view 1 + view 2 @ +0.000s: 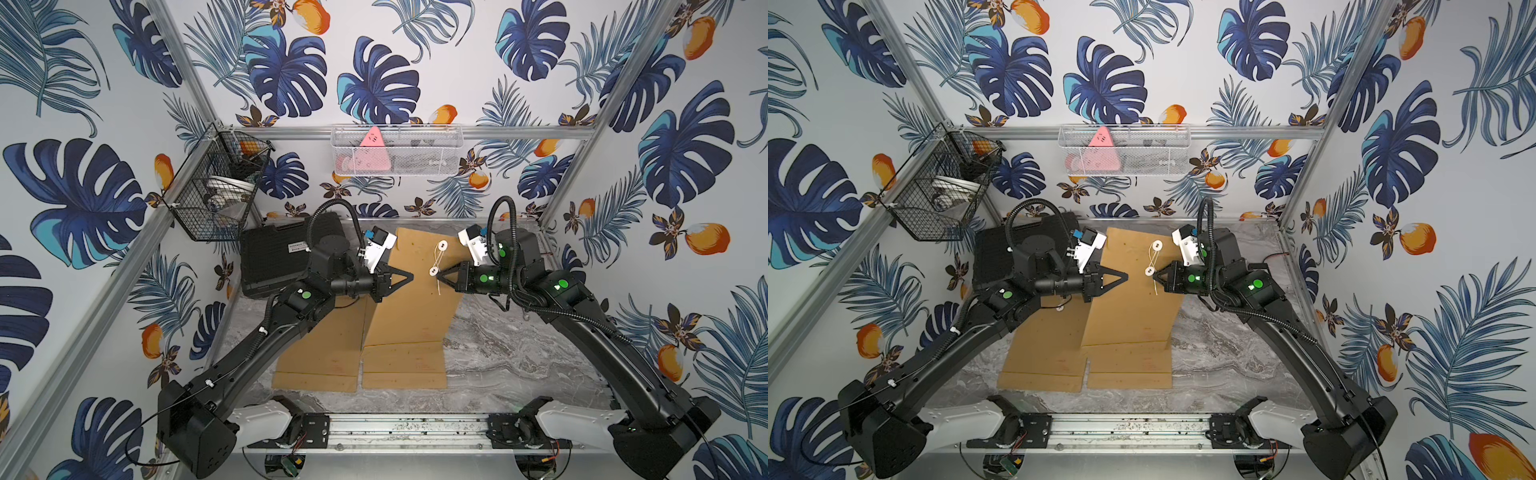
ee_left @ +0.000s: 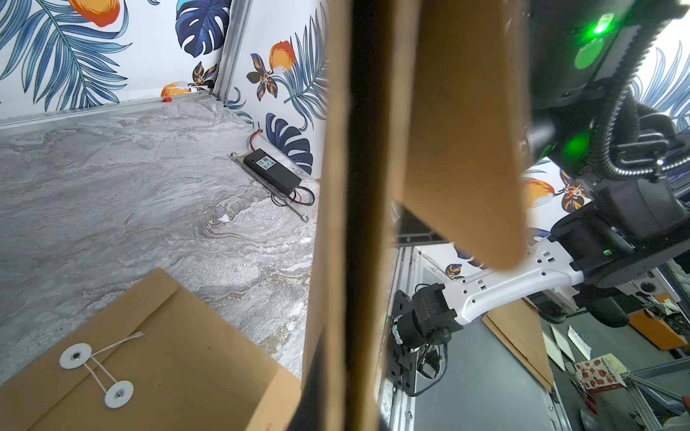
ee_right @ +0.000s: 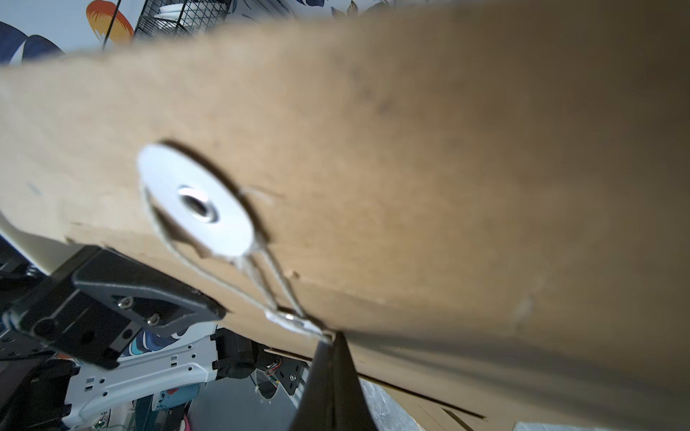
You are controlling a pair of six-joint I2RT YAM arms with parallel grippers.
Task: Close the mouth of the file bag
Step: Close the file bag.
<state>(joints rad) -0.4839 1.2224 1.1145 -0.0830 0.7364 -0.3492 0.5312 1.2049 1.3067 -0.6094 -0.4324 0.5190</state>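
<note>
In both top views a kraft file bag [image 1: 411, 307] sits at the centre of the frame on the marble tabletop [image 1: 519, 353]. Its far flap end is lifted off the surface between the two arms. The left gripper [image 1: 409, 276] has its jaws pressed together on the bag's left edge. The right gripper [image 1: 441, 275] is closed to a point, with its tip touching the nearer white disc [image 1: 433, 272]. The string [image 1: 436, 258] runs from there to the farther disc [image 1: 443, 245], and a loose end hangs below. The string is pinched in the closed tip. A second file bag [image 1: 1042, 353] lies flat just left of the first, partly under the left arm. A black case [image 1: 270, 257] sits at the far left of the table.

In the left wrist view the file bag [image 2: 332, 261] crosses the middle, blurred. The second file bag [image 2: 168, 354] lies at lower left, its string wound between two discs. A black power adapter [image 2: 272, 173] lies by the wall.

In the right wrist view the file bag [image 3: 410, 168] fills the upper frame. String strands drop from the farther disc [image 3: 194, 205] to the closed tip at bottom centre.
</note>
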